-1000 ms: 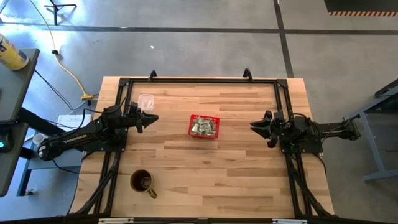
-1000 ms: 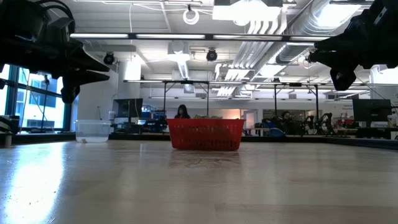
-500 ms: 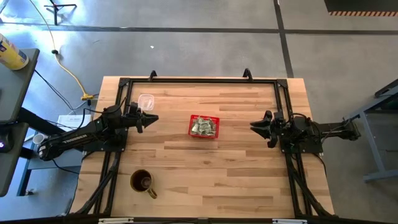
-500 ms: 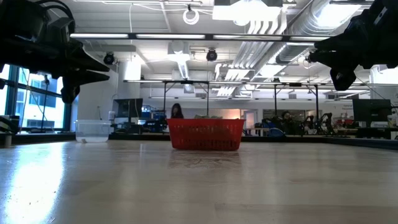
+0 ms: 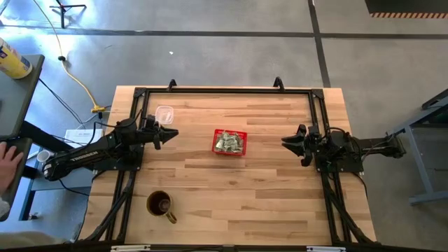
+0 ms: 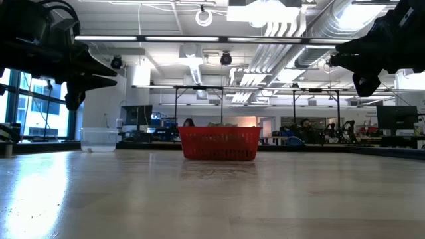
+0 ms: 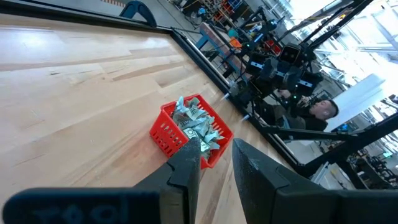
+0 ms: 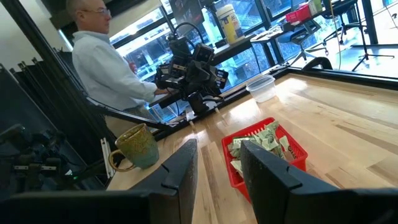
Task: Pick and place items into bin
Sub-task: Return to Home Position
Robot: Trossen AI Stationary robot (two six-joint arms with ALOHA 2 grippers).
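Nearest, at the worktop's (image 5: 245, 199) front left, a green mug (image 5: 159, 204) stands upright and alone, its handle towards the front edge.

Farther in, at mid-depth, the two arms face each other across the wood. The left pincer (image 5: 172, 134) hangs above the left part of the worktop and points at the centre. Its fingers (image 7: 186, 171) stand narrowly apart with nothing between them. The right pincer (image 5: 287, 143) hangs opposite over the right part, likewise raised off the wood, slightly parted and empty.

Between them, about midway and apart from both, the red bin (image 5: 229, 131) sits flat on the worktop. Crumpled banknotes lie heaped inside it, and in the low view the top ones just show over its rim.

A little beyond the left pincer, towards the far edge, a clear cup (image 5: 164, 113) stands on the wood, apart from the bin.

Off the worktop on the left arm's side, a hand (image 5: 8, 157) rests on a dark desk. The right wrist view shows a person (image 8: 106, 68) in a pale shirt there, behind the left arm.
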